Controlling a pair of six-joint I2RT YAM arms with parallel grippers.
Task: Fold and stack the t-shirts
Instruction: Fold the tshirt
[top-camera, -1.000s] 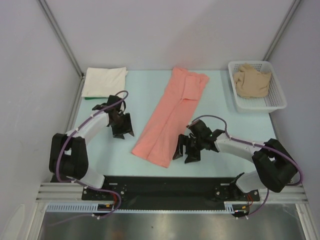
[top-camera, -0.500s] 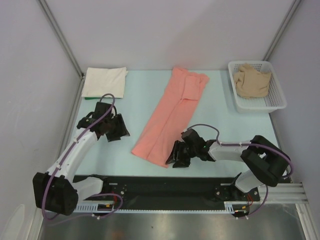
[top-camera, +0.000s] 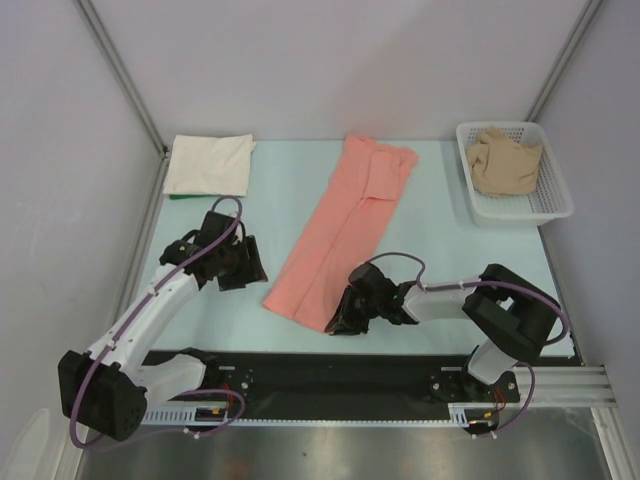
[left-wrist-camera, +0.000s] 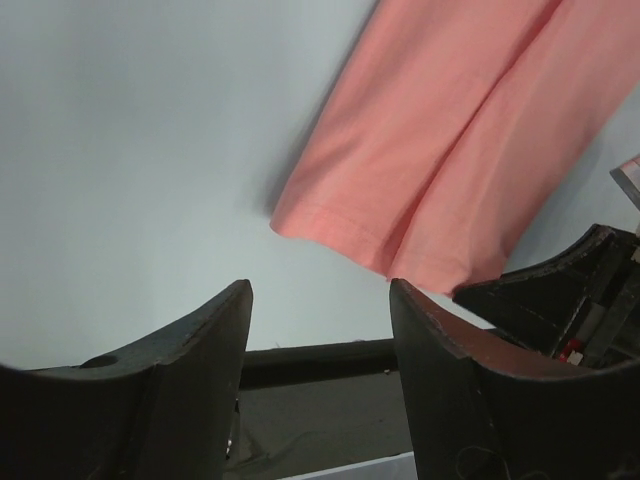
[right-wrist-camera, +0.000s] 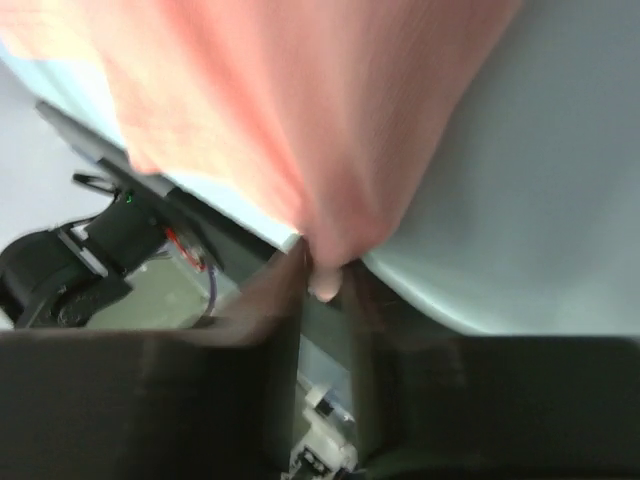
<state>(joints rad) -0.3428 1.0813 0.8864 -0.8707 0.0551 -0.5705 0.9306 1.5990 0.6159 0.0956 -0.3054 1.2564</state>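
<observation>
Pink t-shirt (top-camera: 338, 228), cream t-shirt (top-camera: 208, 165), tan t-shirt (top-camera: 505, 160) — three, one basket (top-camera: 520, 208)

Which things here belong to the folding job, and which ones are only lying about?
Belong to the job: salmon-pink t-shirt, cream-white t-shirt, tan-beige t-shirt.

Only lying about: white mesh basket, holding the tan-beige t-shirt; green strip at the cream-white t-shirt's near edge, too small to identify.
</observation>
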